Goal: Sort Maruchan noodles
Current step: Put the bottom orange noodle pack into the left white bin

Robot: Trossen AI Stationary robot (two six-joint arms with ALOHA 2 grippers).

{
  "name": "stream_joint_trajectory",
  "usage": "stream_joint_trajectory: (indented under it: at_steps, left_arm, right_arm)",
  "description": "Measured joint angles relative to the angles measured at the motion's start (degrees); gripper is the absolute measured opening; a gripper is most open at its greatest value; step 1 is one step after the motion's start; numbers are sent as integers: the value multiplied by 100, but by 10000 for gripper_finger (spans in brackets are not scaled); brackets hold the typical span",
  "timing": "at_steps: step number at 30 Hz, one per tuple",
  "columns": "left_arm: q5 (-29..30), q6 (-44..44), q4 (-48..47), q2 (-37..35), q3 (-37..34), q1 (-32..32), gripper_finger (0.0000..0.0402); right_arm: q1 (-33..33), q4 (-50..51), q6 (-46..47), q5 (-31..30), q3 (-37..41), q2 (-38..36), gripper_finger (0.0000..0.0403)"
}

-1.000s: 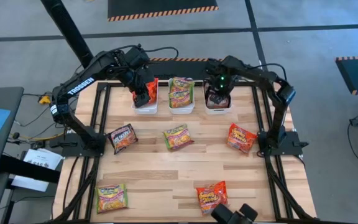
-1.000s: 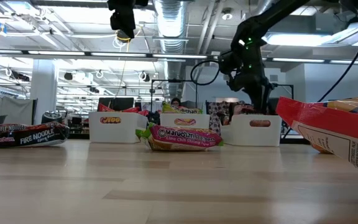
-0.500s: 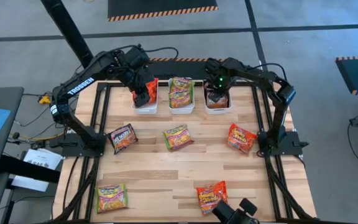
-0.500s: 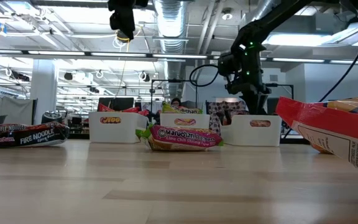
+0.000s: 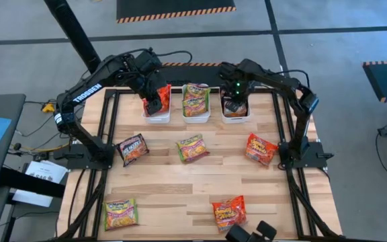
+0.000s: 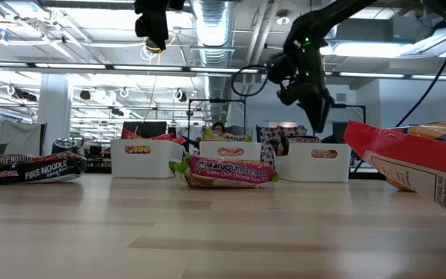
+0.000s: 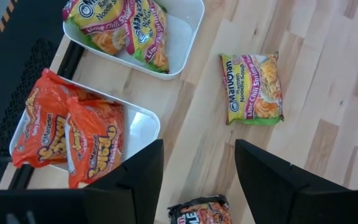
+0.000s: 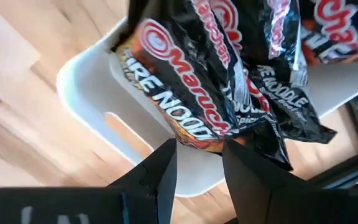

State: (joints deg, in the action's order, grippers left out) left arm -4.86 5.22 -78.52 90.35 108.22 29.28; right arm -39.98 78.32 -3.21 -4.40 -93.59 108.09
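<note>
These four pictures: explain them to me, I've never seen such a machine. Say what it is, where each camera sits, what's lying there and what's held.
It is a robot with two dark arms at a wooden table, each ending in a two-finger claw. One camera looks straight down, one sits at table height, and one rides on each wrist.

Three white bins stand along the far edge: orange noodle packets in one, green in the middle, black in the third. Five loose packets lie on the table.

The left claw hangs open over the orange bin, holding nothing. The right claw hangs over the black packets in their bin; it seems to hold nothing.
</note>
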Motion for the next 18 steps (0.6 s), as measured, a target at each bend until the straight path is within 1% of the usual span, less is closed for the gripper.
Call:
stream_joint_trajectory:
  at_steps: [7, 9, 14, 18]
  left_arm:
    - [-7, -154, -39, 0, 0, 0, 183]
    - [-47, -434, -239, 0, 0, 0, 183]
    - [-231, -1071, -1091, 0, 0, -80, 183]
    - [-236, -1193, -1141, 1, -79, -286, 183]
  right_arm:
    - [192, 211, -457, 1, -414, 0, 152]
    - [244, 222, -623, 1, -480, -2, 152]
    - [296, 190, -1104, 4, -511, -106, 152]
    - [232, 185, -1351, 1, -511, -231, 152]
